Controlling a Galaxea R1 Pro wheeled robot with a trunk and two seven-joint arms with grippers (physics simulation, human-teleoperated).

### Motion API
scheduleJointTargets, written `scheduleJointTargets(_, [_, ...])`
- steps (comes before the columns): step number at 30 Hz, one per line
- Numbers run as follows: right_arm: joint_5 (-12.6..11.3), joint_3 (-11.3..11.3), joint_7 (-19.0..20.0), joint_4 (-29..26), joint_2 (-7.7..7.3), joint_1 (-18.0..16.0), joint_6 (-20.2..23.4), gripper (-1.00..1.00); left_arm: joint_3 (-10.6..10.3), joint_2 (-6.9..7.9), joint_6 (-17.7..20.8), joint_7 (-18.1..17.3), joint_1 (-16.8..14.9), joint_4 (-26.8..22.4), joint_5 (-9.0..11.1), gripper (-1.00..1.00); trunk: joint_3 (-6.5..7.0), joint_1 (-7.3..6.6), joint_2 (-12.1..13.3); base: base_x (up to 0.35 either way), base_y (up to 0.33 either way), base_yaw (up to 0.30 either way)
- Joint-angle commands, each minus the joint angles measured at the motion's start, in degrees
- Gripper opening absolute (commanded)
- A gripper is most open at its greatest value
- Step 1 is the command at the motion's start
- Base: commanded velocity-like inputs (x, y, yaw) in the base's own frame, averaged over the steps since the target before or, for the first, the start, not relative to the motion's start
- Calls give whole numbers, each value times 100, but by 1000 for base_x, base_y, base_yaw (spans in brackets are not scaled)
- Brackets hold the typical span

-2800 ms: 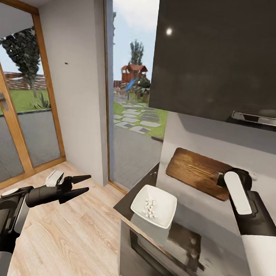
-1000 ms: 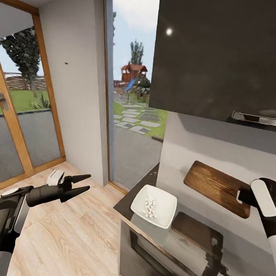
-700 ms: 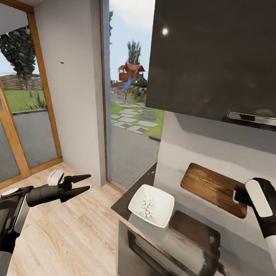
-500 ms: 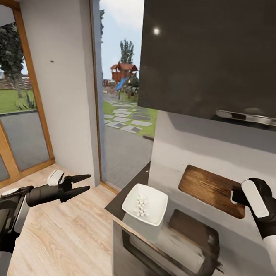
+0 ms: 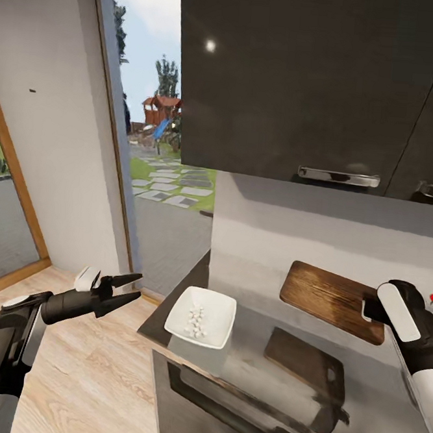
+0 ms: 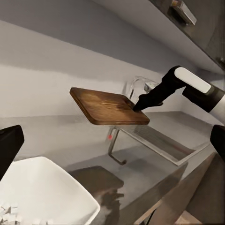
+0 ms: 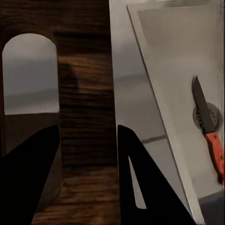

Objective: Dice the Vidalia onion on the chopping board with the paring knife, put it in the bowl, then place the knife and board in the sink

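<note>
My right gripper (image 5: 369,311) is shut on the slot-handle end of the dark wood chopping board (image 5: 329,299), holding it level in the air in front of the backsplash, above the countertop (image 5: 275,384). In the right wrist view the board (image 7: 84,93) sits between the fingers, and beyond it the paring knife (image 7: 204,119) lies in the sink (image 7: 183,61) by the drain. The white bowl (image 5: 201,316) holds diced onion (image 5: 195,320) near the counter's left end. My left gripper (image 5: 129,288) hangs open over the wood floor, holding nothing.
Dark wall cabinets (image 5: 305,80) with chrome handles hang above the counter. An oven front (image 5: 227,406) sits below the worktop. A glass door (image 5: 161,173) is to the left. In the left wrist view the sink (image 6: 161,143) lies beyond the board (image 6: 108,106).
The camera has swung right, so the whole view has shifted left. Before that, my right gripper carried the board to the right along the backsplash. The left arm has kept its pose.
</note>
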Motion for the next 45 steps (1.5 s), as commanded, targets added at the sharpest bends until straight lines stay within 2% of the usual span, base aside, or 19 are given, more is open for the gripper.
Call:
scheduleJointTargets(1, [-46,14,-58,-2,-4,-8,16,-100,2,2,60,-21,-3,-2,2,100,-10,3,-12,0,0,-285])
scheduleJointTargets(28, [-48,23,-58,-2,-4,-8,16,-100,1,2,60,-21,-3,-11,2,100,-10,3,-12,1,-14,-285])
scheduleJointTargets(38, [-47,36,-58,-2,0,-8,16,-100,-6,2,60,-21,-3,-11,2,100,-10,3,-12,187,-153,-285])
scheduleJointTargets(45, [-47,40,-58,-2,5,-8,16,-100,2,8,60,-21,-3,-11,2,100,-10,3,-12,22,-17,-285])
